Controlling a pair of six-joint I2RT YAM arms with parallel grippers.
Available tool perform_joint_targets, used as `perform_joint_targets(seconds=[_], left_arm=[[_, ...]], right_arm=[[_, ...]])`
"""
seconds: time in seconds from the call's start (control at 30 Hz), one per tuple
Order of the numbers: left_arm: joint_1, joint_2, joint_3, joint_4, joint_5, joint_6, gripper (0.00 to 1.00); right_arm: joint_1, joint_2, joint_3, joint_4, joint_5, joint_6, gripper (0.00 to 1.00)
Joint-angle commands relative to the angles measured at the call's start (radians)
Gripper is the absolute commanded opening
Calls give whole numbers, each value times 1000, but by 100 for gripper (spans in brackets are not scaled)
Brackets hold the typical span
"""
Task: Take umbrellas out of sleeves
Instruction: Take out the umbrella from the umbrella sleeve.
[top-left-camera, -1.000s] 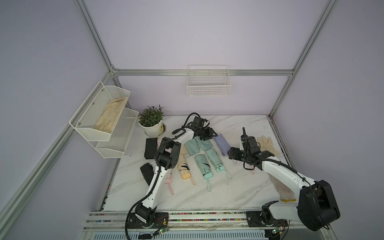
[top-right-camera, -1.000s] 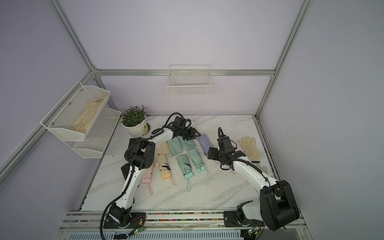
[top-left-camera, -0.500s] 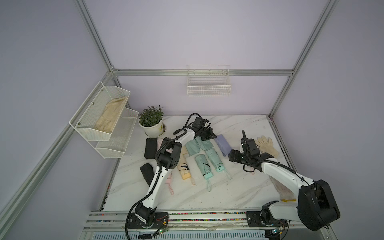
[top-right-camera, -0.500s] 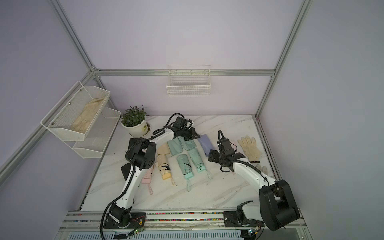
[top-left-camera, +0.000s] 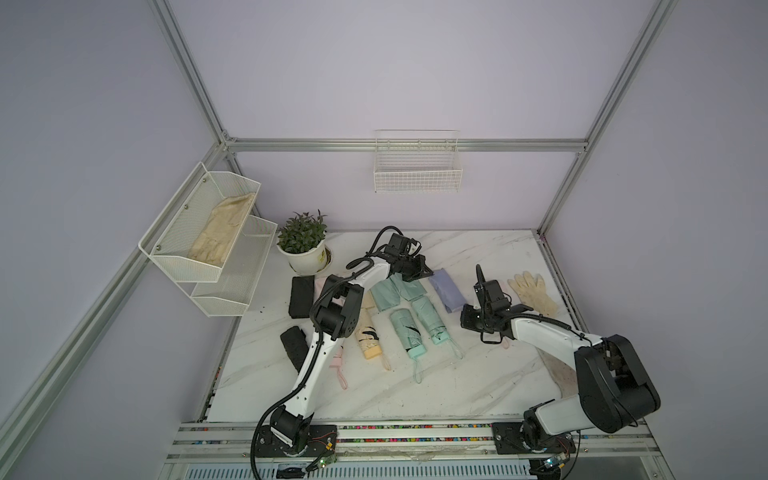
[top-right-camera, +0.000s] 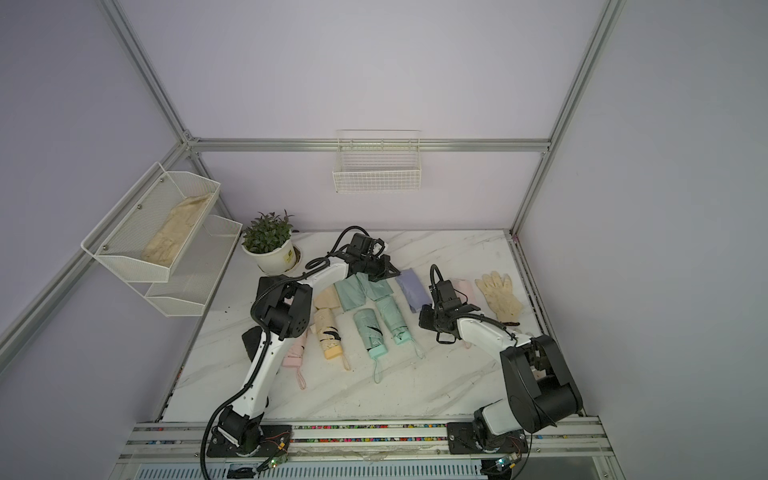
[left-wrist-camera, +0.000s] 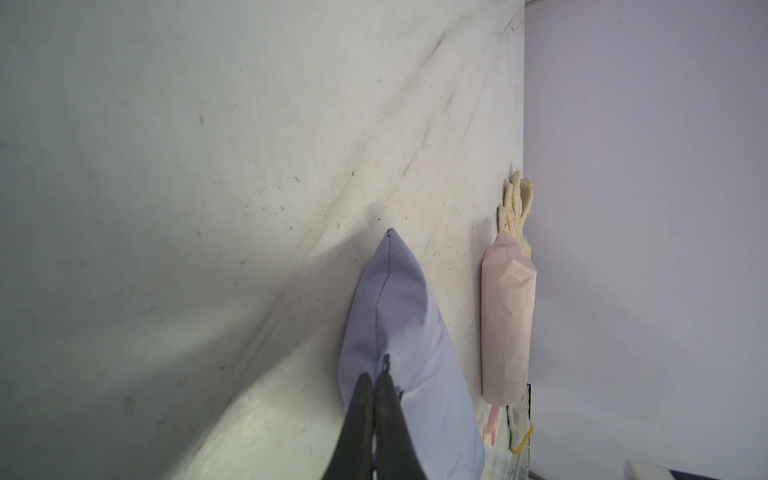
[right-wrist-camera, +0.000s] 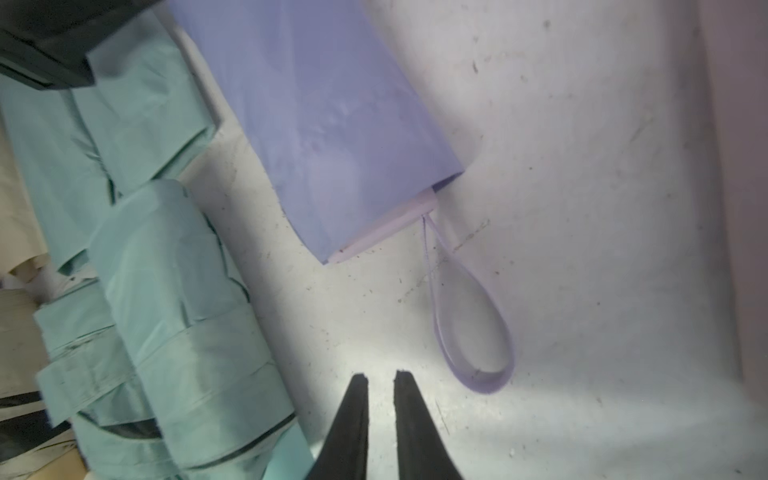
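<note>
Left wrist view showed the left hand (left-wrist-camera: 376, 376) pinched shut on the closed end of the lilac sleeve (left-wrist-camera: 399, 316), which lay on the table (top-left-camera: 478, 374) toward the far edge, right of centre. The sleeve looked plump, so the lilac umbrella (right-wrist-camera: 386, 232) was judged to be inside it, with only its handle end and wrist loop (right-wrist-camera: 484, 384) poking from the open mouth in the right wrist view. The right hand (right-wrist-camera: 380, 374) hovered just short of that mouth, its jaws a narrow slit apart and holding nothing. It was near the loop but not touching it.

Most of the job appeared done. In a top view, a black umbrella (top-left-camera: 293, 347) lay bare near the left edge with its flat black sleeve (top-left-camera: 301, 297) beyond it. A pink umbrella (top-right-camera: 295, 353) was partly hidden under the left arm. A yellow umbrella (top-left-camera: 368, 338) and two mint umbrellas (top-left-camera: 409, 334) lay in a row across the middle, and the empty mint sleeves (top-left-camera: 384, 295) lay flat on their far side.

Two seemed left. The lilac one was set up for a pull, one hand anchoring the fabric while the other had yet to take the handle. A pink sleeve (left-wrist-camera: 507, 324) lay full and untouched near the right edge, touching the gloves (top-left-camera: 532, 291).
</note>
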Motion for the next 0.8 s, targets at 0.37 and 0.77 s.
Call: perform_joint_targets(seconds=[0.37,0.77], left_arm=[[0,-38,76,21,39,10,0],[0,-47,61,21,44,11,0]], right_arm=[[3,33,71,3,122,-27,30],[3,192,169,-7,241,-58,44]])
